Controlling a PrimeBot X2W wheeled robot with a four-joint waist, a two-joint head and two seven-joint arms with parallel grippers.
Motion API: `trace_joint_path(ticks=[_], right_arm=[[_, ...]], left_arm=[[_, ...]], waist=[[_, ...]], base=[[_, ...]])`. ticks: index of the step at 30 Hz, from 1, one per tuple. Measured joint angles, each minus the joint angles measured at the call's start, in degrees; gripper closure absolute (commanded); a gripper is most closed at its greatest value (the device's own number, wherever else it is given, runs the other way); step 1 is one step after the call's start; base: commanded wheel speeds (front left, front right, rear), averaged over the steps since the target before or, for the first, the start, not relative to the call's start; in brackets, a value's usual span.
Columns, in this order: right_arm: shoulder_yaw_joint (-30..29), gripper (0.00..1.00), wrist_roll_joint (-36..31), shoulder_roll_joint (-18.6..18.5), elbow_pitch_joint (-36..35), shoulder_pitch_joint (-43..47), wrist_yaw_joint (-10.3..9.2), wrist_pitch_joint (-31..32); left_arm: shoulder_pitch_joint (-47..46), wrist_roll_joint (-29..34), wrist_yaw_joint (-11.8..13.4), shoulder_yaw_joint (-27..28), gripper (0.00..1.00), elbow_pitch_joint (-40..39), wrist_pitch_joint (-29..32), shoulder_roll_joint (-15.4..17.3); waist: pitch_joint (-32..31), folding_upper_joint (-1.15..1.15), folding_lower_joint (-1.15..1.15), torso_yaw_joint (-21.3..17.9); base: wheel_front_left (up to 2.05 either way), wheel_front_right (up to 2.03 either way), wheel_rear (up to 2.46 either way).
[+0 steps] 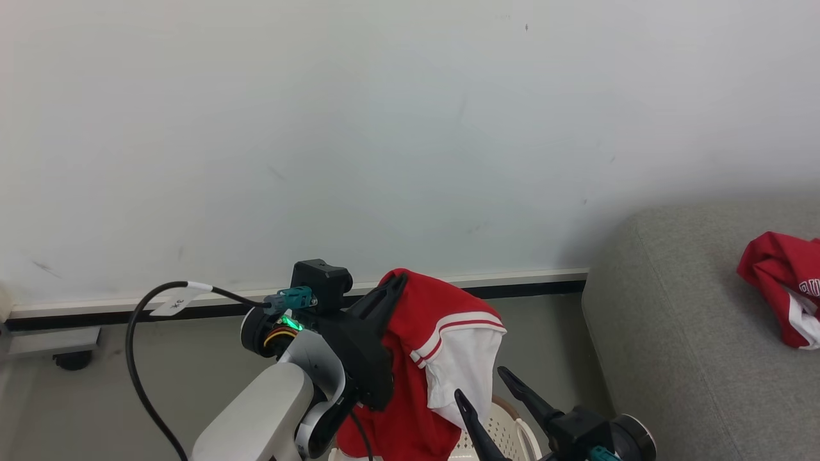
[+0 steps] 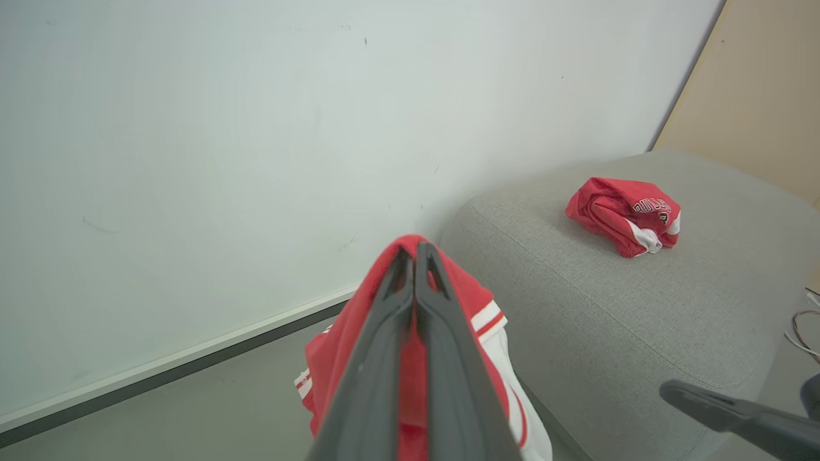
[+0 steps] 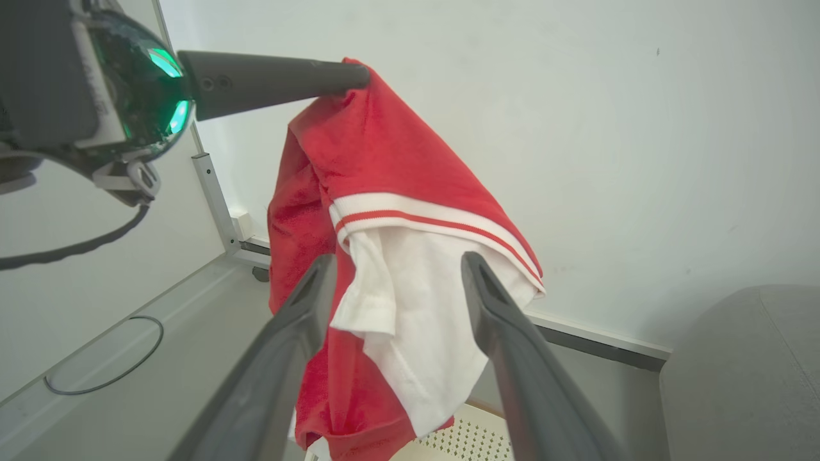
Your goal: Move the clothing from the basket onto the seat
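Head downward, wrists close on clothing [image 1: 423,307]

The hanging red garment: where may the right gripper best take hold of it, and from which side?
Probably the white cloth part below the striped trim: it hangs loose, facing the open right gripper, so come straight ahead from that side. The left gripper pinches the top fold, so a lower hold would help spread the garment.

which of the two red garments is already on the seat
The crumpled garment with white lettering, lying on the grey seat. The striped garment with the white sleeve hangs from the left gripper.
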Motion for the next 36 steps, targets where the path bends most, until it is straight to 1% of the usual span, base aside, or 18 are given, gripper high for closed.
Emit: trace_joint_path(ticks=[5, 9, 14, 16, 22, 27, 34, 35, 36], right_arm=[[1.1, 0.0, 0.3, 0.1, 1.2, -1.4, 0.0, 0.9], [1.9, 0.0, 0.6, 0.3, 3.7, -3.9, 0.0, 2.2], [2.2, 0.0, 0.7, 1.4, 9.1, -7.4, 0.0, 3.6], [1.4, 0.0, 0.8, 2.1, 11.6, -8.6, 0.0, 3.6], [-1.2, 0.0, 1.0, 3.2, 18.8, -11.5, 0.0, 2.1], [-1.6, 0.0, 3.7, 3.3, 21.1, -13.0, 0.0, 0.5], [-1.7, 0.0, 5.9, 3.3, 23.2, -14.8, 0.0, -1.2], [-1.8, 0.11, 6.0, 3.3, 23.4, -15.1, 0.0, -1.5], [-2.0, 0.52, 6.3, 3.3, 23.7, -15.1, 0.0, -1.6]], left_arm=[[0.0, 0.0, 0.0, -0.3, 1.0, -0.5, 0.1, 0.0], [-0.2, 0.0, 0.0, -1.0, 1.0, -1.6, 0.8, -0.3], [-1.1, -0.2, -0.1, -1.7, 1.0, -2.9, 1.5, -1.0], [-1.1, -0.2, -0.1, -2.4, 1.0, -3.3, 1.8, -1.4], [-1.3, -0.5, -0.3, -3.9, 1.0, -5.3, 2.6, -2.3], [-2.0, -1.4, 0.0, -4.8, 1.0, -7.8, 3.4, -3.0], [-2.1, -3.3, 0.3, -6.6, 1.0, -12.4, 5.4, -3.5], [-2.0, -3.5, 0.5, -6.8, 1.0, -12.9, 5.6, -3.6], [-1.9, -3.6, 0.6, -6.9, 1.0, -13.4, 5.7, -3.7]], waist=[[0.0, 0.0, 0.0, 0.2], [0.0, 0.0, 0.0, 0.5], [-0.1, 0.0, 0.0, 1.1], [-0.2, 0.0, 0.0, 1.4], [-0.4, 0.0, 0.0, 2.3], [-0.5, 0.0, 0.0, 3.0], [-0.6, 0.0, 0.0, 3.1], [-0.6, 0.0, 0.0, 3.1], [-0.7, 0.0, 0.0, 3.0]], base=[[0.0, 0.0, 0.0], [0.0, 0.0, 0.0], [0.0, 0.0, 0.0], [0.0, 0.0, 0.0], [0.0, 0.0, 0.0], [0.0, 0.0, 0.0], [0.0, 0.0, 0.0], [0.0, 0.0, 0.0], [0.0, 0.0, 0.0]])
